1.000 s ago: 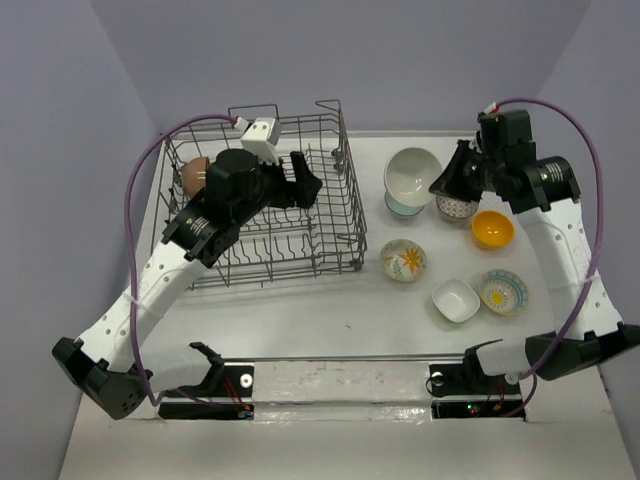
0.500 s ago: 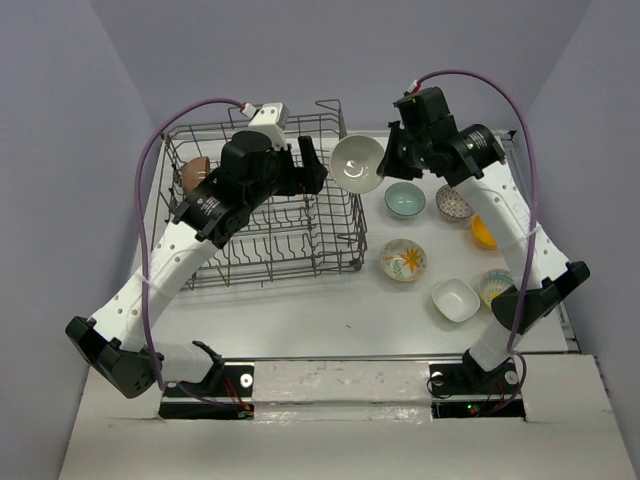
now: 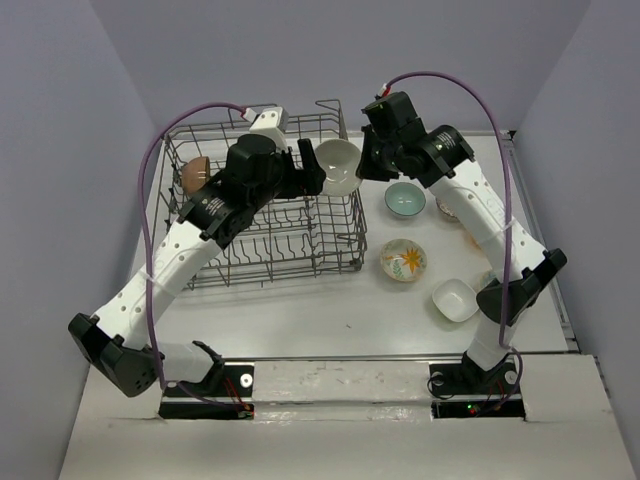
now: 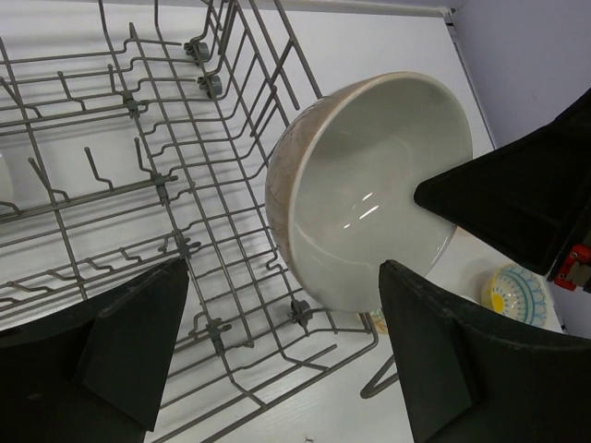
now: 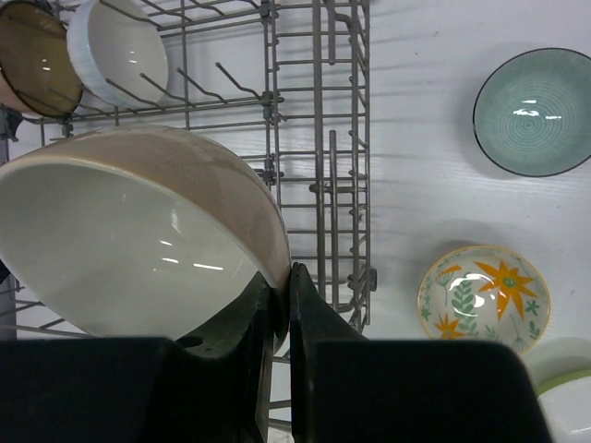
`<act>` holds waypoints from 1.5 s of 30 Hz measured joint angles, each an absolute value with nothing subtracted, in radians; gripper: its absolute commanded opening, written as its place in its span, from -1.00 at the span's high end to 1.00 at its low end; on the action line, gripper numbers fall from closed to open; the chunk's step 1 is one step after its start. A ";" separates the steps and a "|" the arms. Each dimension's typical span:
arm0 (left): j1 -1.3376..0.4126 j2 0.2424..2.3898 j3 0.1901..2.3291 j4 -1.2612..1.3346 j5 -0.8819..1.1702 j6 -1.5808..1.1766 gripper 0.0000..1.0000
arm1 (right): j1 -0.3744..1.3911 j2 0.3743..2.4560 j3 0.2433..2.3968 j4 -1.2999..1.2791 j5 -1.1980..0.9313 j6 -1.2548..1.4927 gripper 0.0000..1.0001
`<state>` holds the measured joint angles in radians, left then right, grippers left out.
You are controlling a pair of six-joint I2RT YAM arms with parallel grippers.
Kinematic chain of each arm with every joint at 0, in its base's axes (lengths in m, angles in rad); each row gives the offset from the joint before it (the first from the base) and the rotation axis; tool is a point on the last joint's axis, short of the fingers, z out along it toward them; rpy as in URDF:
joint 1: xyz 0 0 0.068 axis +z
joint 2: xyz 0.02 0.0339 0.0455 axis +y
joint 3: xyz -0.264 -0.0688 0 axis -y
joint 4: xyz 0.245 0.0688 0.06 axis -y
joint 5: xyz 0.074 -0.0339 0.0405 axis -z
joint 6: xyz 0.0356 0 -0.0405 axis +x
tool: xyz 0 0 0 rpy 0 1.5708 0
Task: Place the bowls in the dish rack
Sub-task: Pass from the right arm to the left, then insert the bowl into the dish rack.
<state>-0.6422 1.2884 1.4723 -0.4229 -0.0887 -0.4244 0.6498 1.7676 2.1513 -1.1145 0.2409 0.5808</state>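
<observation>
Gripping the rim of a cream bowl (image 3: pixel 337 165), the right pincer (image 3: pixel 362 160) is closed on it, its two fingers (image 5: pixel 282 309) pinching the wall from inside and outside. The bowl hangs tilted on its side in the air over the right wall of the dish rack (image 3: pixel 265 235), near the rack's far right corner. Its glazed inside is turned toward the left arm and its pale tan outside faces the far side. The left pincer (image 3: pixel 305 170) is open, with its jaws spread wide, and sits above the rack just left of the bowl. From the left wrist view the bowl lies ahead of the gap between the two fingers (image 4: pixel 138 341), and neither finger is seen touching it. Two bowls stand on edge among the tines at the far left of the rack: a brown bowl (image 5: pixel 37 57) and, just right of it, a white bowl (image 5: pixel 120 55). On the tabletop (image 3: pixel 300 310) right of the rack, a teal bowl (image 3: pixel 404 199) sits upright. Nearer lies a floral bowl (image 3: pixel 404 259) with orange and green flowers, and nearer still, to the right, a squarish white bowl (image 3: pixel 455 300). The three bowls are apart from one another.
</observation>
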 measured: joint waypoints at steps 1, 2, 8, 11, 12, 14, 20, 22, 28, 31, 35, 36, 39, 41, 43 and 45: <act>-0.643 1.293 1.472 -0.423 -0.094 -0.426 -0.82 | 0.656 1.774 2.162 -1.114 0.242 0.582 0.98; -0.645 1.302 1.472 -0.422 -0.105 -0.428 -0.78 | 0.665 1.782 2.172 -1.114 0.244 0.582 0.98; -0.648 1.353 1.475 -0.425 -0.180 -0.430 -0.35 | 0.696 1.803 2.210 -1.114 0.264 0.584 0.98; -0.649 1.378 1.482 -0.435 -0.230 -0.429 -0.09 | 0.702 1.806 2.218 -1.114 0.276 0.583 0.98; -0.650 1.382 1.482 -0.434 -0.240 -0.435 -0.03 | 0.702 1.806 2.219 -1.114 0.278 0.583 0.98; -0.654 1.386 1.488 -0.434 -0.258 -0.436 0.17 | 0.702 1.810 2.220 -1.113 0.284 0.583 0.98; -0.664 1.401 1.521 -0.445 -0.299 -0.438 0.91 | 0.715 1.820 2.220 -1.105 0.294 0.584 0.98; -0.664 1.421 1.539 -0.450 -0.329 -0.446 1.00 | 0.722 1.821 2.220 -1.098 0.299 0.590 0.98; -0.677 1.451 1.578 -0.469 -0.379 -0.447 1.00 | 0.727 1.821 2.215 -1.084 0.321 0.592 0.46; -0.680 1.458 1.595 -0.495 -0.407 -0.435 1.00 | 0.727 1.820 2.215 -1.063 0.322 0.592 0.16; -0.679 1.467 1.613 -0.550 -0.449 -0.418 1.00 | 0.727 1.803 2.207 -1.036 0.337 0.590 0.03; -0.678 1.472 1.622 -0.565 -0.459 -0.414 1.00 | 0.727 1.793 2.197 -1.030 0.350 0.590 0.02; -0.661 1.478 1.645 -0.587 -0.479 -0.404 1.00 | 0.727 1.750 2.148 -1.022 0.392 0.590 0.02; -0.641 1.480 1.665 -0.606 -0.495 -0.397 1.00 | 0.727 1.718 2.115 -1.019 0.413 0.591 0.03; -0.610 1.486 1.692 -0.622 -0.522 -0.389 1.00 | 0.727 1.672 2.068 -1.017 0.428 0.591 0.03; -0.570 1.503 1.726 -0.636 -0.574 -0.374 1.00 | 0.727 1.625 2.024 -1.014 0.439 0.591 0.03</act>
<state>-0.5697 1.5032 1.7260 -0.6365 -0.5743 -0.3737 0.7269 1.6253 2.0243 -1.0142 0.4389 0.5907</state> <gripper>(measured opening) 0.107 0.488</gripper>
